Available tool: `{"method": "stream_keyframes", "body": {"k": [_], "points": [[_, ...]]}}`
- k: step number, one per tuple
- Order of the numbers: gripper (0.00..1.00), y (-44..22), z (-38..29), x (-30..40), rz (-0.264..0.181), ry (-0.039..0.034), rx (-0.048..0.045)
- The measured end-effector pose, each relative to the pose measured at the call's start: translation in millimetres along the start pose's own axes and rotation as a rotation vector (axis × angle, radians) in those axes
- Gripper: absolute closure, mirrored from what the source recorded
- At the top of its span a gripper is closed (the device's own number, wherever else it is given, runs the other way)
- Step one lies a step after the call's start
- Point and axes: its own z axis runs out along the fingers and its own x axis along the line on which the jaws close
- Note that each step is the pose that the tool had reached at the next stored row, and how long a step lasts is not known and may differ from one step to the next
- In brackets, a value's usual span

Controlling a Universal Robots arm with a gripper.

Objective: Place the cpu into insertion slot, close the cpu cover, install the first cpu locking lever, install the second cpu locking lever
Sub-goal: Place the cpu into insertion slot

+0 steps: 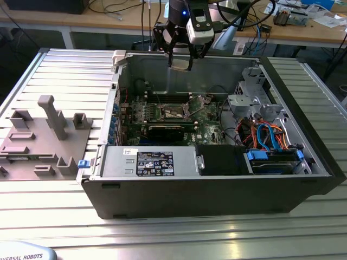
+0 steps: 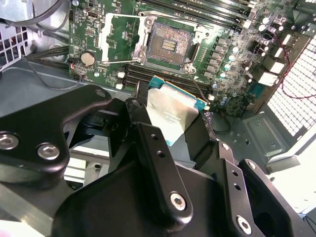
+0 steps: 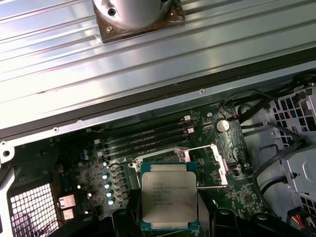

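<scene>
Even overhead room light. Glare bands on the ribbed table (image 3: 148,64) beyond the gripper (image 1: 180,60); soft sheen on the cpu (image 3: 169,197) it clamps. Beneath the gripper, the case (image 1: 217,189) interior sits dim and shadowed.

In the exterior view the computer case (image 1: 217,184) sits mid-frame on the tabletop (image 1: 54,227), with a fixture block (image 1: 43,141) beside it at the exterior view's left. The motherboard (image 1: 141,116) lies inside the case, the insertion slot (image 1: 174,112) near its centre. At upper centre the gripper (image 1: 180,60) hangs above the case, the cpu (image 1: 180,65) between its jaws.

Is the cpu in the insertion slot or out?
Out: the hand grips the cpu, and the insertion slot lies bare, its contacts showing.
</scene>
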Motion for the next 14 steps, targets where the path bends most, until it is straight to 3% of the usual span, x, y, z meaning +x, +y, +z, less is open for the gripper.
{"method": "stream_keyframes", "body": {"k": [14], "points": [[0.46,0.0,0.0,0.0,0.007,-0.0006,-0.0002]]}}
